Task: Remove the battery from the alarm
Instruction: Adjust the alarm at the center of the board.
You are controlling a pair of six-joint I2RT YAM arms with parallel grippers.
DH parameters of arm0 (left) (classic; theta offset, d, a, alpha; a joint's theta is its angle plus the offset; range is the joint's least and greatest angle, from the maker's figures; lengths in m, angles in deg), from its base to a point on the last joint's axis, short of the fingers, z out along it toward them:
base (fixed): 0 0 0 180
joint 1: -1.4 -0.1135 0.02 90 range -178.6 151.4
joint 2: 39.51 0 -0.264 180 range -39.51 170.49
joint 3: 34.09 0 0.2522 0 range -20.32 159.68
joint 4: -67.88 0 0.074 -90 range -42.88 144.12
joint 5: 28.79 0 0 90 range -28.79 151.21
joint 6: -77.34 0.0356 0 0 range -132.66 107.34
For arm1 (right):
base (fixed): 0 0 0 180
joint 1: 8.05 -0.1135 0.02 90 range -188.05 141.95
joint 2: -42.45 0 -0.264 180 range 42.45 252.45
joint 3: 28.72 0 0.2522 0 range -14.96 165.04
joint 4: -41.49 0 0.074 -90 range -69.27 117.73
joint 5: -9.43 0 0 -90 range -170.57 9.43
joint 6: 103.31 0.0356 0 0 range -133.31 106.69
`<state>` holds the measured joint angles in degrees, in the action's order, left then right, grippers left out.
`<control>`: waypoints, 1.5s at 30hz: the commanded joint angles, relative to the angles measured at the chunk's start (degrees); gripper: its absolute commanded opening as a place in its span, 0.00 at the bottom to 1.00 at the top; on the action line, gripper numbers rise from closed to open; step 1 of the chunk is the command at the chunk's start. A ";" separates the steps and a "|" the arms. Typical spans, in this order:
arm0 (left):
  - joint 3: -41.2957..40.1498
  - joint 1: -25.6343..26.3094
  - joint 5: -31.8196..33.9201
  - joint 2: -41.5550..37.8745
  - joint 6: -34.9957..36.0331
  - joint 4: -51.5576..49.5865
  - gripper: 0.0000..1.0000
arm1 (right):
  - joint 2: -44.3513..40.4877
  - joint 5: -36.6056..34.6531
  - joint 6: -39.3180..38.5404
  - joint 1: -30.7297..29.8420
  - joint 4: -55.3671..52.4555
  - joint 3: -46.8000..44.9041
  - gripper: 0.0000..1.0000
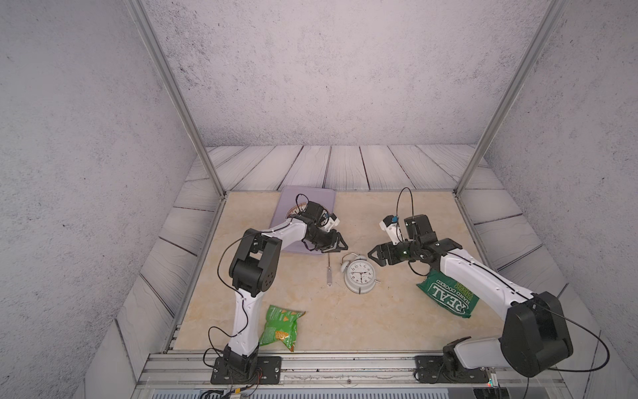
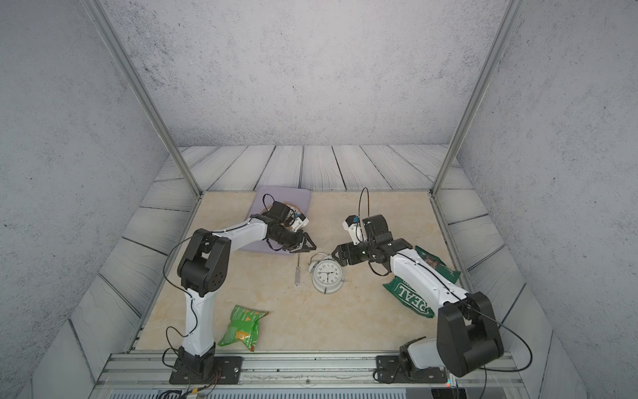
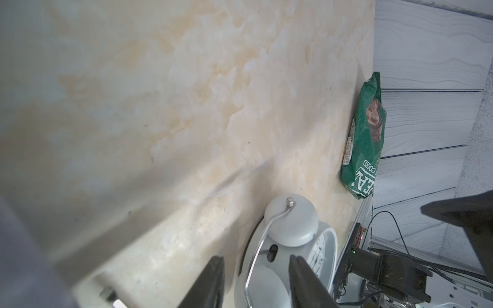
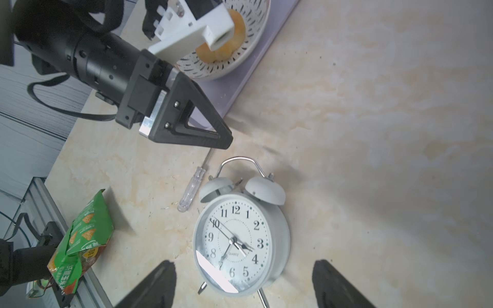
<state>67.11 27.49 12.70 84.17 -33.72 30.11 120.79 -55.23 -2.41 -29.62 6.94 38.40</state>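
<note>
Count: 1 clock, 1 screwdriver, 2 snack bags, 1 bowl, 1 mat, 2 arms w/ one gripper each. All sit on the pale marbled table.

The clock lies flat on its back, dial up, approx mid-table. It has a white case and a white dial w/ black numerals 1–12 and "QUARTZ" in small print. There are 2 domed bells w/ a thin wire handle arched over them, and 2 thin metal feet at the opposite end. The bells point away from the arm bases. A strip of glare crosses the glass near the 7 (the right wrist view shows it best).

- **Screwdriver:** just beside the clock on the left, not touching it, clear handle toward the bases.
- **Light green bag****:** left of the clock and nearer the bases, well apart.
- **Dark green bag****:** right of the clock, partly under the right arm.
- **Mat w/ the bowl on it:** beyond the clock, to the left. Something orange-yellow sits in the bowl.
- **Left gripper****:** hangs just beyond the clock's bells, over the screwdriver's shaft. Its fingers are apart and hold nothing.
- **Right gripper****:** hangs just right of the clock's bell end. Its fingers are spread wide and hold nothing.
</note>
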 commanded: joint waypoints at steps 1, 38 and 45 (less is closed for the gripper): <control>1.68 1.60 -5.57 2.15 0.27 -1.06 0.44 | -4.41 0.40 3.78 -0.09 2.50 -2.77 0.86; -12.83 3.09 12.86 -20.65 -31.03 7.87 0.00 | 8.75 -60.45 -21.59 -39.47 39.62 -13.01 0.99; -12.85 3.15 12.45 -20.36 -31.90 6.88 0.00 | 17.46 -69.11 -25.92 -41.73 45.56 -12.09 0.99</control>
<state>54.20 30.46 25.92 65.63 -64.19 35.70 134.87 -116.74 -25.93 -71.19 47.44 25.03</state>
